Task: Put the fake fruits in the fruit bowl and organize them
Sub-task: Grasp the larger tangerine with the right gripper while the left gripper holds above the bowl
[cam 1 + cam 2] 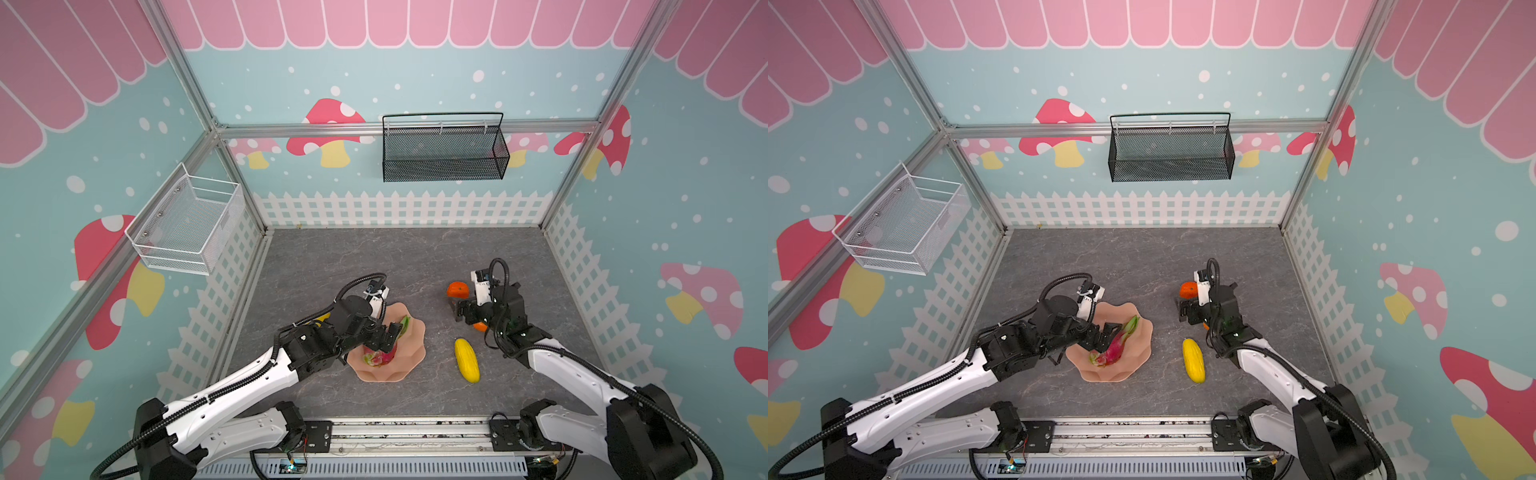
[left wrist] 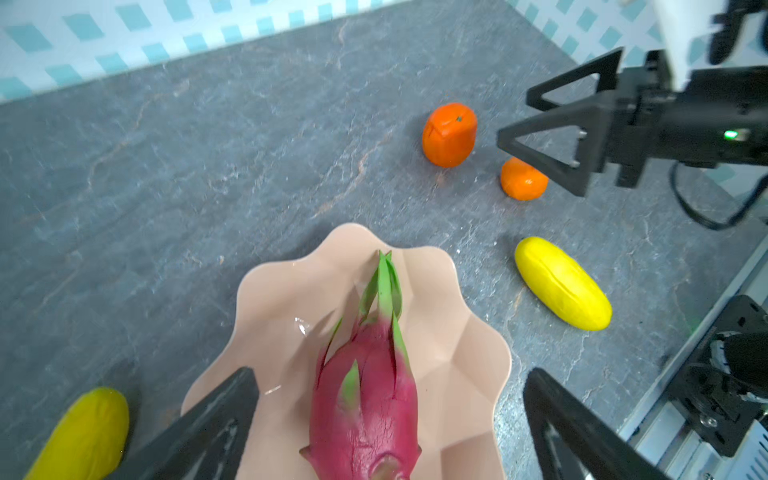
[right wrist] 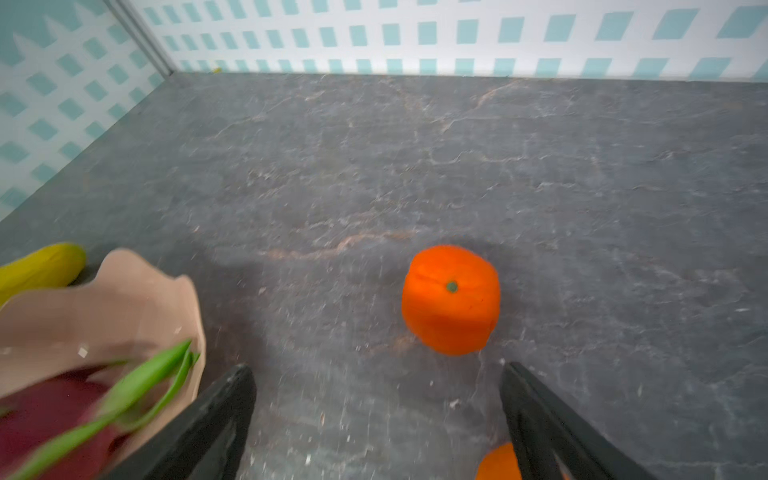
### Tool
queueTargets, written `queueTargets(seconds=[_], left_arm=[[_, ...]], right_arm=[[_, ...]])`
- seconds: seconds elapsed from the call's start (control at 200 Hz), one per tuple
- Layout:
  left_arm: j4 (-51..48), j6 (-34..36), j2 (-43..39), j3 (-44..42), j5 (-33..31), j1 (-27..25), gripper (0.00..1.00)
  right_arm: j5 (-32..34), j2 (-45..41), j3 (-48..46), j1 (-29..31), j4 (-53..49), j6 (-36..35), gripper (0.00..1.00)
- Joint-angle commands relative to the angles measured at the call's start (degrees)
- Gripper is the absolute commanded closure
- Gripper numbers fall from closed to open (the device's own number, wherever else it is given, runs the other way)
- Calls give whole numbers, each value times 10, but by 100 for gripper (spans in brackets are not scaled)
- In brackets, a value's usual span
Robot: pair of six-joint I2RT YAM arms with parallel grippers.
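Note:
The peach-pink fruit bowl [image 1: 415, 343] [image 2: 457, 332] sits left of centre. The magenta dragon fruit [image 1: 1113, 350] [image 2: 370, 399] lies inside it. My left gripper [image 1: 390, 332] [image 2: 390, 374] hovers open over the dragon fruit, its fingers clear on both sides. One orange [image 1: 457, 289] [image 3: 451, 299] stands just beyond my open, empty right gripper [image 1: 457, 309] [image 3: 378, 371]. A second orange [image 2: 523, 180] [image 3: 498, 463] lies under that gripper, beside one finger. One yellow fruit [image 1: 467, 360] lies right of the bowl. Another yellow fruit [image 2: 83, 436] lies left of it, mostly hidden by the left arm in both top views.
A white mesh basket [image 1: 187, 220] hangs on the left wall and a black mesh basket [image 1: 444, 151] on the back wall. Fence-patterned walls enclose the grey slate floor [image 1: 374, 266]. The metal rail [image 1: 407, 432] carrying both arm bases runs along the front.

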Motion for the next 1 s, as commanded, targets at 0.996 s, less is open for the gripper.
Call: queueTargets(seconds=[0.996], left_arm=[[-30, 24, -51, -28, 45, 27, 0]], right_arm=[[55, 237, 140, -6, -63, -60, 45]])
